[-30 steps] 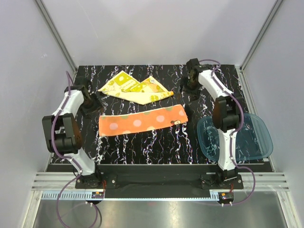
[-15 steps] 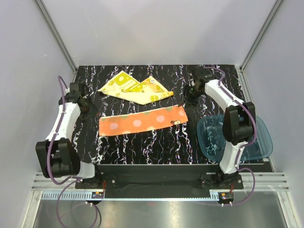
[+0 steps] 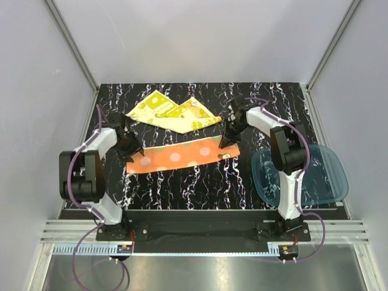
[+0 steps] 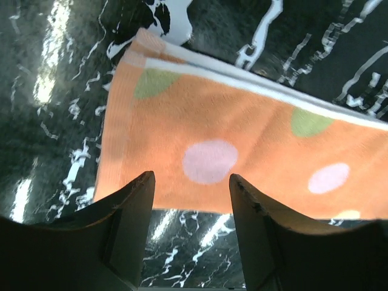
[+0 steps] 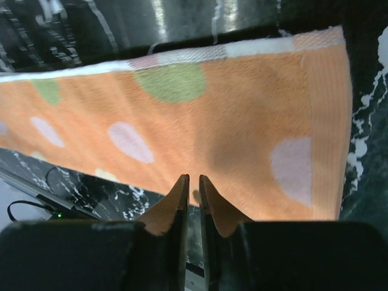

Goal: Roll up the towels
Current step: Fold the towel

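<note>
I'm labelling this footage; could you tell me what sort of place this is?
Most likely a robotics lab test cell: a left arm and right arm bolted to a black marbled table, plain white walls on an aluminium frame, an orange towel laid out.

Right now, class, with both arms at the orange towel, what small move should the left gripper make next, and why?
Probably close the left gripper on the orange towel. Its jaws stand open over the towel's left end, while the right gripper looks pinched on the right end's near edge.
</note>
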You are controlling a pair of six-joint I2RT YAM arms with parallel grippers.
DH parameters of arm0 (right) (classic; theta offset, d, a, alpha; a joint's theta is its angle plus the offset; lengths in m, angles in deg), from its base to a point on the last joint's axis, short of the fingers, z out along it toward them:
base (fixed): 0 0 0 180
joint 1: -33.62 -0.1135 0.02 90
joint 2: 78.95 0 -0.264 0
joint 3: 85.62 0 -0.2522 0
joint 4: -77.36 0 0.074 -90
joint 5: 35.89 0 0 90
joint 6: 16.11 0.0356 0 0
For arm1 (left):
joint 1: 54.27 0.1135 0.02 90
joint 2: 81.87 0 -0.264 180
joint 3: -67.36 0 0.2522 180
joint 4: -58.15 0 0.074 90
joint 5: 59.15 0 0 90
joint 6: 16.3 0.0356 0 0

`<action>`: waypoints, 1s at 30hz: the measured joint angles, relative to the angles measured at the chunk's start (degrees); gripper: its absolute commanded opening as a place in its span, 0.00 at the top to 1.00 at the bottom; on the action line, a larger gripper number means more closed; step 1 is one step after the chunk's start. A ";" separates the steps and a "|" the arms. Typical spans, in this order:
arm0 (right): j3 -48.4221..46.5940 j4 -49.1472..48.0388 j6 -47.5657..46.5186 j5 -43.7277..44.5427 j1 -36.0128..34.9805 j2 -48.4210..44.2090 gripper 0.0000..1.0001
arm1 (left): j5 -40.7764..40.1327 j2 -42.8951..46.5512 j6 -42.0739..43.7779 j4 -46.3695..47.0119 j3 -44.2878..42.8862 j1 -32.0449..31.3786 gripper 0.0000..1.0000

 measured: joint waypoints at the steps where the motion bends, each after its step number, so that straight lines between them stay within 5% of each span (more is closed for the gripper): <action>1: -0.02 0.07 0.00 0.17 0.00 1.22 0.82 | 0.02 -1.73 -0.04 0.48 -0.24 0.00 0.44; 15: -5.84 0.76 0.72 0.39 0.04 7.15 0.71 | -5.33 -19.89 3.63 -2.84 -20.37 0.15 0.46; 21: -10.54 1.99 1.09 0.37 0.04 8.74 0.49 | -8.17 -23.93 5.70 -5.86 -26.05 0.24 0.47; 23: -11.10 2.01 1.09 0.68 0.04 8.59 0.39 | -8.98 -23.02 6.03 -5.84 -26.40 0.26 0.45; 30: -9.57 3.04 0.68 2.60 0.07 3.19 0.34 | -11.78 -7.30 5.07 -5.38 -17.31 0.42 0.35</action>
